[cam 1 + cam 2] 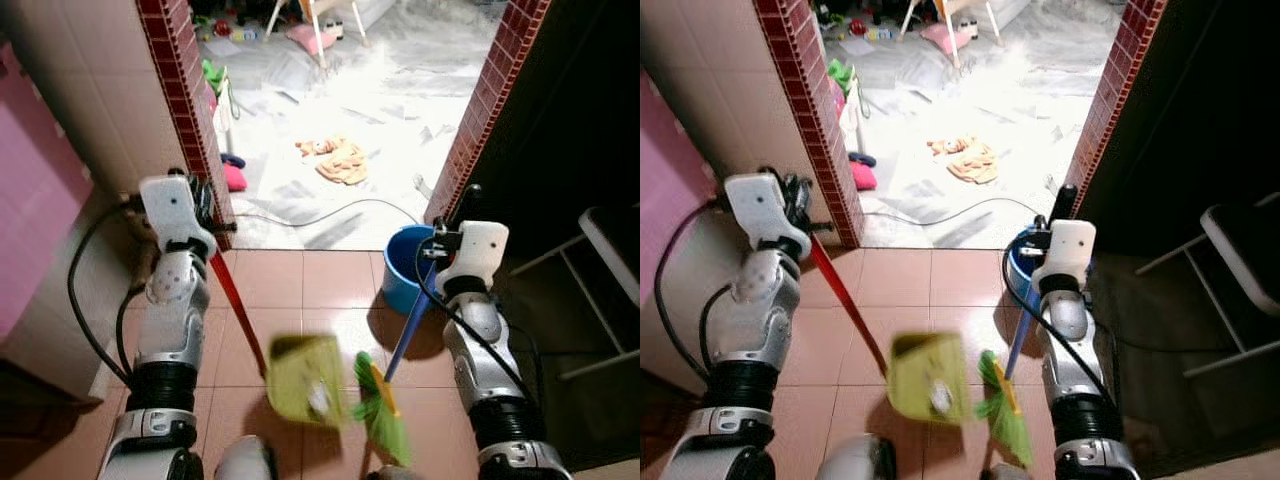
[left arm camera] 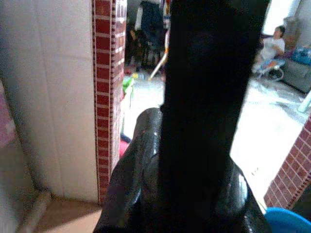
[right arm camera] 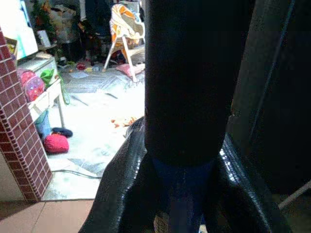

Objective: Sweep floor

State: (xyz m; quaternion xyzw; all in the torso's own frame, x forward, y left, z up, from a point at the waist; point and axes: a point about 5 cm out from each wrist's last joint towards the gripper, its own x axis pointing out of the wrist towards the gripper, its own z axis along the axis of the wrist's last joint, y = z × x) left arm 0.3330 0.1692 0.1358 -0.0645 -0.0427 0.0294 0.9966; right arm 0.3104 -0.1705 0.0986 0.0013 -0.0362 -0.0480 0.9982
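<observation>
The left gripper (image 1: 205, 205) is closed around the red handle of the yellow-green dustpan (image 1: 305, 378), and the right gripper (image 1: 450, 225) clamps the blue broom (image 1: 385, 405) handle. Sweeping is in hand (I judge): next, the litter in the pan must be tipped into the bucket.

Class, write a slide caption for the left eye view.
Robot holds a dustpan and broom on tiles by a blue bucket.

Glossy terracotta floor tiles (image 1: 300, 280), rough red brick pillar (image 1: 185, 90), plastic-looking blue bucket (image 1: 405, 265) (shiny), crumpled orange cloth (image 1: 338, 160) on pale marble.
</observation>
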